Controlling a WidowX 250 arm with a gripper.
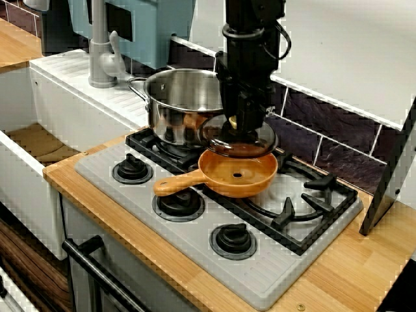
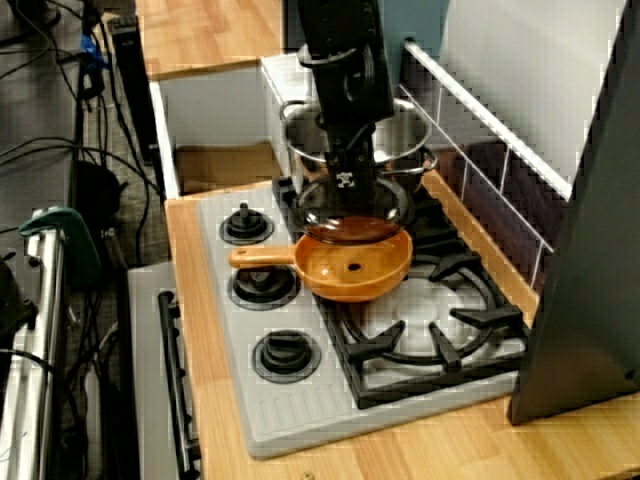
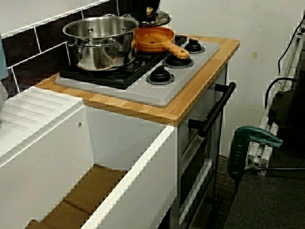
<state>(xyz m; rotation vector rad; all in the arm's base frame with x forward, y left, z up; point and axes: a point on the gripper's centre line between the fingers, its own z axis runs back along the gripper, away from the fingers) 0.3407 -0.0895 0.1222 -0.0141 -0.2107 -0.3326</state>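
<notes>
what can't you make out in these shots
- gripper above the glass lid: cut off by the top edge, sink-side view
- steel pot floor: hidden by its own wall or the gripper, all views
- burner under the orange pan: covered by the pan, all views
- tap top: cut off by the top edge, front view

Just behind glass lid [image 1: 259, 139]: steel pot [image 1: 170, 118]

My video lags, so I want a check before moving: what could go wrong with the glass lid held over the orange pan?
1. The glass lid hangs off centre, toward the back rim of the orange pan; let go here, it may slide onto the grate.
2. The fingers seem to hold only its small knob, so it could tip or slip.
3. The steel pot stands close behind; a backward move might knock it.
</notes>
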